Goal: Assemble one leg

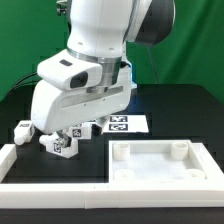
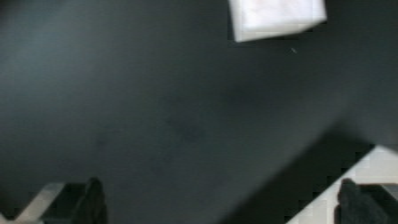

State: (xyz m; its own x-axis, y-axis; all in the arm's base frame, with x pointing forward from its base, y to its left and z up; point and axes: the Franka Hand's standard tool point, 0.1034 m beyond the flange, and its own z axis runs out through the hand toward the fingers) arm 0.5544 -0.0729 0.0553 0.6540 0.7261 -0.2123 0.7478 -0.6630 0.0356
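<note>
Three legs, small white blocks with black-and-white tags, lie on the black table at the exterior view's left: one far left [image 1: 22, 129], one nearer the front [image 1: 62, 145] and one beside the marker board [image 1: 85, 130]. The arm's white hand hangs low right over them and its dark fingertips show below it there. In the wrist view my gripper [image 2: 224, 200] is open, its dark fingertips [image 2: 80, 200] wide apart over bare dark table with nothing between them. A white piece [image 2: 279, 18] lies ahead of the fingers; I cannot tell whether it is a leg.
The large white square tray-like panel [image 1: 150, 160] lies at the exterior view's front right. The marker board [image 1: 125, 125] lies behind it. A white wall [image 1: 60, 190] runs along the front and left edges. A white surface [image 2: 381, 172] shows beside one fingertip.
</note>
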